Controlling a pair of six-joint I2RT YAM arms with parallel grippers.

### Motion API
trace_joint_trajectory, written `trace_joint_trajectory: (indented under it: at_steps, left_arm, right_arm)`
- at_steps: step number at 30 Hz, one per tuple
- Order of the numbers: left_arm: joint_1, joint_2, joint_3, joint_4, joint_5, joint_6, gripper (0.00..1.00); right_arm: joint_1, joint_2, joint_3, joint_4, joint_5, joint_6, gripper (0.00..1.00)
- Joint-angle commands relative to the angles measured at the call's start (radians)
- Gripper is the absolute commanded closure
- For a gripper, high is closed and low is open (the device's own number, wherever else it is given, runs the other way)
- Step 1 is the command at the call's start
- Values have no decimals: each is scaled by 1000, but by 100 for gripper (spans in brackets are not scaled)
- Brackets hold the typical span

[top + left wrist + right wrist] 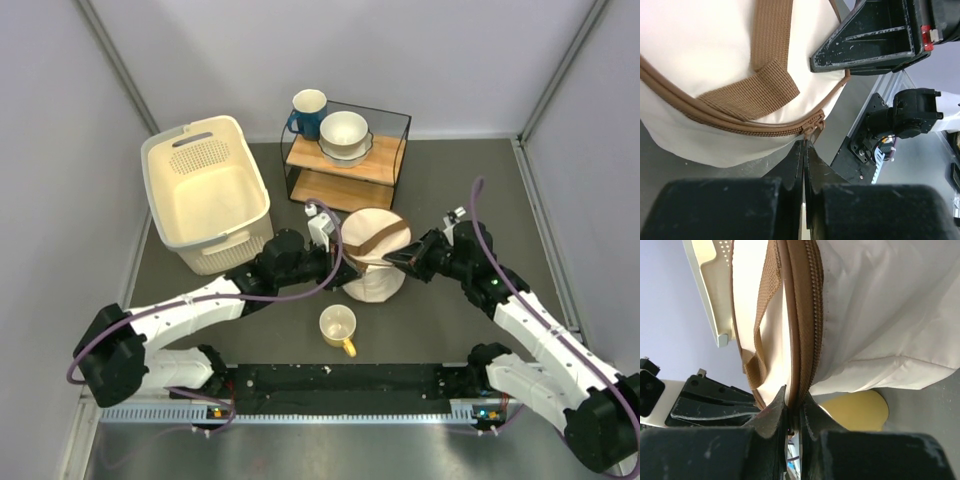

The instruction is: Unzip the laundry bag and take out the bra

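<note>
Only the wrist views, not the top one, show the left gripper [804,146] pinching the zip pull [813,131] of the laundry bag [715,45] and the right gripper [794,407] clamping its brown trim [796,315].

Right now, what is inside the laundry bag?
Nothing inside shows. The laundry bag looks zipped shut, its cream fabric hiding any contents; no bra is visible. The left gripper and right gripper pinch its zip seam.
</note>
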Motion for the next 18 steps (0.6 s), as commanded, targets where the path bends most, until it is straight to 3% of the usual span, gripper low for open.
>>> trace_joint_trajectory:
  at_steps: [1, 8, 16, 18]
  left_arm:
    - [8, -67, 10, -13, -73, 46, 100]
    - [63, -113, -25, -36, -59, 85, 100]
    - [67, -90, 1, -105, -65, 111, 100]
    - [72, -79, 24, -151, -76, 93, 88]
  right_arm:
    - [-30, -7, -28, 52, -48, -25, 100]
    - [-171, 2, -5, -46, -191, -242, 100]
    - [-197, 124, 110, -106, -358, -431, 100]
    - [-214, 173, 161, -121, -430, -534, 100]
